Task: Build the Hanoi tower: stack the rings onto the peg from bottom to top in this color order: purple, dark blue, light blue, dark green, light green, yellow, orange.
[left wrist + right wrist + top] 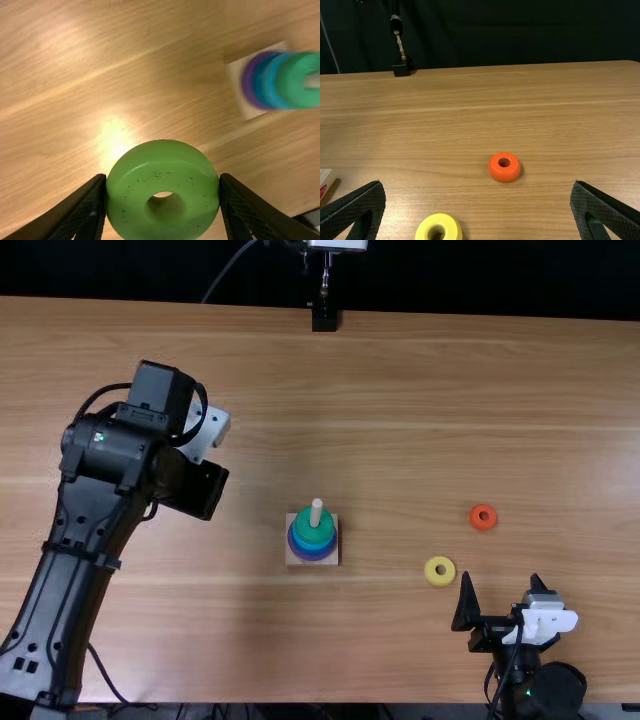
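In the top view my left gripper (203, 488) is left of the wooden base (333, 558). The left wrist view has my left gripper (163, 187) shut on the light green ring (162, 220). The upright peg (316, 512) passes through purple (251, 80), dark blue (261, 80), light blue (272, 82) and dark green (295, 75) rings, dark green uppermost. My right gripper (502, 580) stands open near the yellow ring (440, 571); in its wrist view the right gripper (477, 192) has nothing between its fingers. The orange ring (504, 167) lies farther back.
A black stand (324, 318) is at the far edge of the table (400, 370). The base's corner (326, 180) appears in the right wrist view. The yellow and orange rings lie on the table right of the base.
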`<move>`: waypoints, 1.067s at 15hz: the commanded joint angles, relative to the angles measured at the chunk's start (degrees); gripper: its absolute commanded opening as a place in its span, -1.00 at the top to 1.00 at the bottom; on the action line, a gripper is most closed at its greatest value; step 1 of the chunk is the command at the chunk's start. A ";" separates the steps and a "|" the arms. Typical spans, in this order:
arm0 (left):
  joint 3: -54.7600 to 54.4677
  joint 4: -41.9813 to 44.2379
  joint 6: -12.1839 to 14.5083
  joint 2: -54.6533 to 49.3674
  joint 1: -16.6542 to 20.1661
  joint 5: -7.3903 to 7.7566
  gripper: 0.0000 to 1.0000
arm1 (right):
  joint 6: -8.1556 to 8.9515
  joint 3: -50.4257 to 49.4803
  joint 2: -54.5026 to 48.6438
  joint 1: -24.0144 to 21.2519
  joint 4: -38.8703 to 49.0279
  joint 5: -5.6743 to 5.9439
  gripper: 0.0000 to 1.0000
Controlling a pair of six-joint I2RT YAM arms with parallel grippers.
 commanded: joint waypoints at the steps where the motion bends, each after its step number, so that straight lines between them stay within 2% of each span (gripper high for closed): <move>1: 2.90 -0.14 -0.80 1.55 -2.15 5.05 0.92 | 0.13 -3.66 -0.73 -0.59 -4.18 -0.49 -1.00; 2: 3.69 -0.14 -1.43 1.64 -4.00 5.16 0.92 | 0.13 -3.66 -0.73 -0.59 -4.18 -0.49 -1.00; 4: 5.98 -0.14 -5.33 3.66 -6.28 5.05 0.93 | 0.13 -3.66 -0.73 -0.59 -4.18 -0.49 -1.00; 5: 7.21 -0.14 -6.39 4.19 -7.34 5.05 0.93 | 0.13 -3.66 -0.73 -0.59 -4.18 -0.49 -1.00; 11: 11.25 0.60 -7.13 8.50 -14.19 5.05 0.93 | 0.13 -3.66 -0.73 -0.59 -4.18 -0.49 -1.00; 13: 13.19 0.81 -9.34 10.17 -15.60 5.05 0.93 | 0.13 -3.66 -0.73 -0.59 -4.18 -0.49 -1.00; 16: 14.68 0.91 -9.66 11.13 -16.83 5.05 0.93 | 0.13 -3.66 -0.73 -0.59 -4.18 -0.49 -1.00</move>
